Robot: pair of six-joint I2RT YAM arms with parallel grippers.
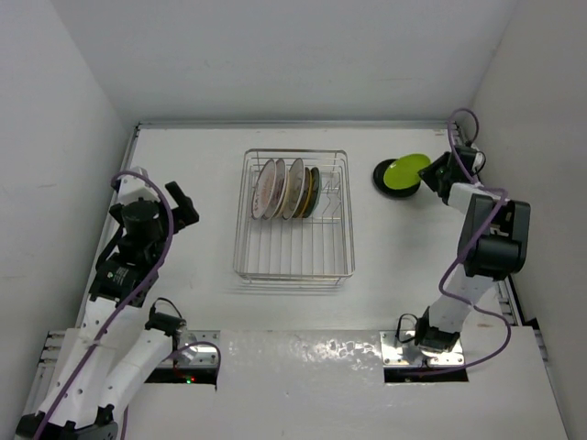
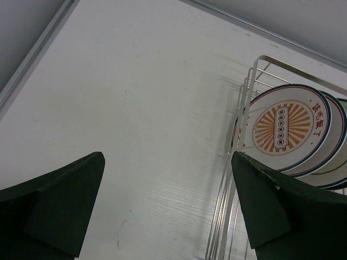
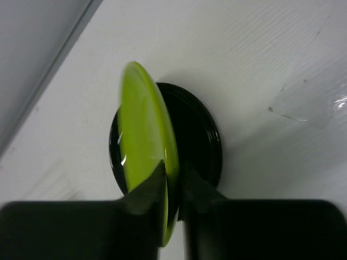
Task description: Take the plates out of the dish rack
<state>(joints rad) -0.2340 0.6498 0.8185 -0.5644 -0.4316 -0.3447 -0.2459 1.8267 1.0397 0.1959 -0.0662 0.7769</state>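
The silver wire dish rack point(image 1: 293, 266) stands mid-table with several plates point(image 1: 286, 189) upright at its far end. The leftmost one, white with an orange sunburst point(image 2: 284, 129), shows in the left wrist view. My right gripper point(image 1: 429, 176) is shut on the rim of a green plate point(image 1: 404, 172), held tilted over a dark plate point(image 1: 382, 176) lying on the table right of the rack. In the right wrist view the green plate point(image 3: 143, 130) sits edge-on between the fingers above the dark plate point(image 3: 200, 146). My left gripper point(image 1: 183, 203) is open and empty, left of the rack.
Walls close off the table at the left, back and right. The rack's wire wall point(image 2: 238, 162) is some way to the right of my left gripper. The near half of the rack holds no plates.
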